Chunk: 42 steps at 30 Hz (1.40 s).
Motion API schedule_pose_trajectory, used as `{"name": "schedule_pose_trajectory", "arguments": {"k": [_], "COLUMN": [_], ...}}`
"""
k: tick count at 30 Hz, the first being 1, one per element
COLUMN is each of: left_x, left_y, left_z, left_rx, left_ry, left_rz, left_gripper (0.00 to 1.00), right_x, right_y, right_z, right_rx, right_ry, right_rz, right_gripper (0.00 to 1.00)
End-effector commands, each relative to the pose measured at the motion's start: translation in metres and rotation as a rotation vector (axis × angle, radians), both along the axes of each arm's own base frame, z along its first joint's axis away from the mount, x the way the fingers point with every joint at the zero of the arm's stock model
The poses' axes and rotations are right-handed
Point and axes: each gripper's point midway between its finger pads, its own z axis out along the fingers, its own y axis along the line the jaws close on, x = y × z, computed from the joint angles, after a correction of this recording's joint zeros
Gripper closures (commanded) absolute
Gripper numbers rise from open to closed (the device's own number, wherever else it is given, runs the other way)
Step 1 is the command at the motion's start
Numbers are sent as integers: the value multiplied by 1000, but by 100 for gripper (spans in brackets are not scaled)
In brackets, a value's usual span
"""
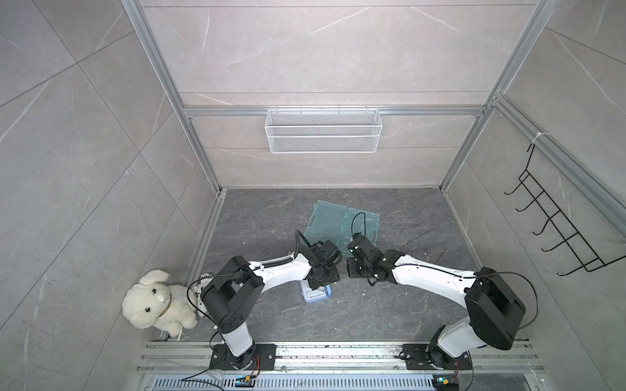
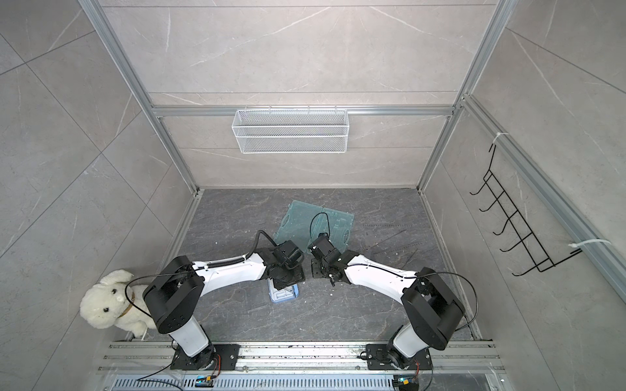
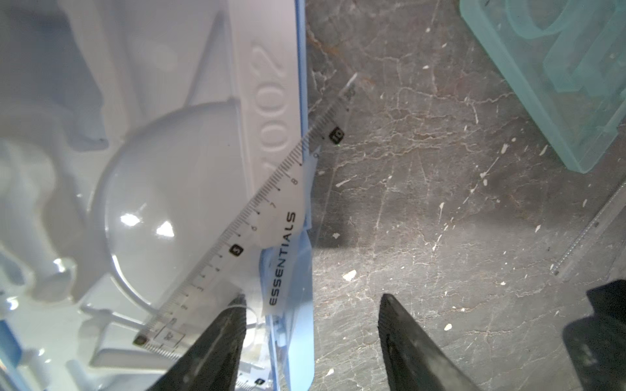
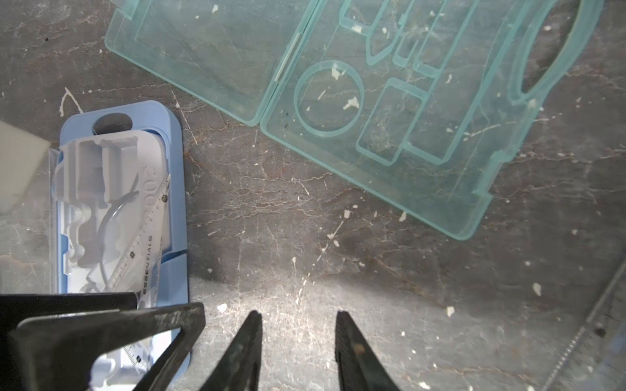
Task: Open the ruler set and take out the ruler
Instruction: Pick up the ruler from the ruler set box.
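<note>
Ruler set (image 4: 176, 210): blue case on the counter (image 4: 271, 237), below the left gripper; white tray exposed, so judged opened.
Ruler (image 3: 271, 193): clear, slanted across the tray, tip overhanging the rim; not yet out.
Left gripper (image 3: 311, 321): jaws apart, straddling the case rim, nothing clamped.
Right gripper (image 4: 298, 325): part-open, empty, over bare counter.
Remaining: grasp the ruler, lift it clear.
Views: wrist views show the ruler; both top views show only the case's end.

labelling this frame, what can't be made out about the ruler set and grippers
- Blue ruler set: in both top views, the left arm covers all but its near end.
- Clear ruler: left wrist view, lower end behind the left gripper's finger; contact unclear.
- Right gripper: in both top views, fingertips hidden beneath its wrist.
</note>
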Motion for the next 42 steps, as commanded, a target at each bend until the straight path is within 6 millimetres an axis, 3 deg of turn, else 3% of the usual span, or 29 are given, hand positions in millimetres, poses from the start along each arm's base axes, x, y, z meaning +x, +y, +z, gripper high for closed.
{"name": "schedule_pose_trajectory", "arguments": {"k": [1,10,19,28,42], "left_x": [-1,-3,-5,-4,-7], "left_y": [6,0,-2,0,7], "left_z": [4,3,3,7,19], "left_rx": [31,37,39,47,68], "left_ry": [4,-16,-27,-44,-71], "left_rz": [33,13,4,3,2], "left_gripper": [35,38,64,78,87], "right_x": [-1,0,0,-1,-2], "right_y": [-2,-5,-9,-11,-12], "right_z": [6,9,9,6,-1], "right_rx": [28,29,18,12,7], "right_ry": [-13,-18,-18,-13,-1], "right_rz": [-7,-13,-20,-23,-32], "right_gripper": [61,61,61,61,61]}}
